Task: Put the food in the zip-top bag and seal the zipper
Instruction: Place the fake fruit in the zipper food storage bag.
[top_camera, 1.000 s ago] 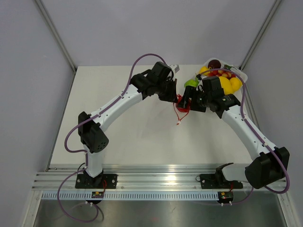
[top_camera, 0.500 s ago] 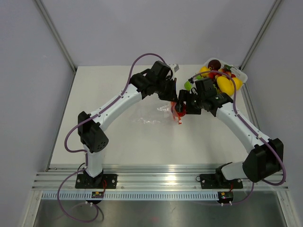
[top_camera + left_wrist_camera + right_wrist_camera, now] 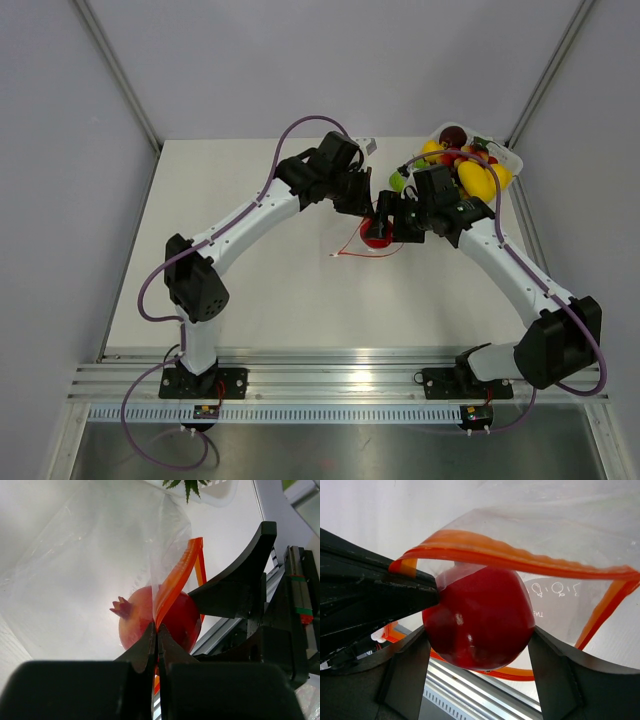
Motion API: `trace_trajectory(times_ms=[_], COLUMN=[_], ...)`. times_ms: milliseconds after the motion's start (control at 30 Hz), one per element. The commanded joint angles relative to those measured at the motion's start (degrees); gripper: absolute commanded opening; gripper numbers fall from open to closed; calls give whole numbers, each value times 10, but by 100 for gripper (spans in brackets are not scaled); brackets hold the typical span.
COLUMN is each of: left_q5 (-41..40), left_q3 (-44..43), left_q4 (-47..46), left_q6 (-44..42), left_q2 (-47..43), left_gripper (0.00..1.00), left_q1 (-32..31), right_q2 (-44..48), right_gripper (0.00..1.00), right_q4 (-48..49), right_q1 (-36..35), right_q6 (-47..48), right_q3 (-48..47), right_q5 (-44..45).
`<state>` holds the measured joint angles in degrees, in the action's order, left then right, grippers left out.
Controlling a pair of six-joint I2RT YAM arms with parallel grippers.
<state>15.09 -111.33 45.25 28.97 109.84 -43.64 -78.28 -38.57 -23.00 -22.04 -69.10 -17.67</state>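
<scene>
Over the table (image 3: 250,290), left hand (image 3: 157,630) pinching one zipper (image 3: 175,582), right hand (image 3: 480,647) gripping one red fruit (image 3: 480,612)

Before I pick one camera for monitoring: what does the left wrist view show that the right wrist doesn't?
Left wrist only: the spiky crown on the red fruit, the white tray. Right wrist only: the zipper looping open around the fruit, white print on the bag. Both: left end effector pinching the zipper, right end effector gripping the fruit.

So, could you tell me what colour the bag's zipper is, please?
The zipper is orange-red, clearest in the right wrist view.
</scene>
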Motion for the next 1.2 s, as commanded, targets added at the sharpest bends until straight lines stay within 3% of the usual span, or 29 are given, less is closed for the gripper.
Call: trace_trajectory(times_ms=[0,333,600,767,933,1000,1167], left_q5=[17,27,36,36,36,36,30], left_q3=[6,2,2,5,9,11,17], left_q4=[-24,-30,-32,-32,-33,-33,-32], left_q6=[-5,0,2,2,1,1,-2], left_q2=[-3,-12,-13,-15,-16,-17,-19], left_gripper=[0,0,0,0,0,0,0], left_q1=[1,4,4,4,4,4,6], right_q2=[15,8,2,8,10,13,47], right_gripper=[56,58,86,87,86,81,57], right_q4=[24,24,18,18,17,18,20], right_q1=[-6,-6,-6,-6,-6,-6,-7], right_q6=[3,1,-5,-8,-10,-12,-17], right_q3=[-7,-15,-22,-23,-22,-21,-19], right_q5=[-22,-11,-10,-3,-2,-2,22])
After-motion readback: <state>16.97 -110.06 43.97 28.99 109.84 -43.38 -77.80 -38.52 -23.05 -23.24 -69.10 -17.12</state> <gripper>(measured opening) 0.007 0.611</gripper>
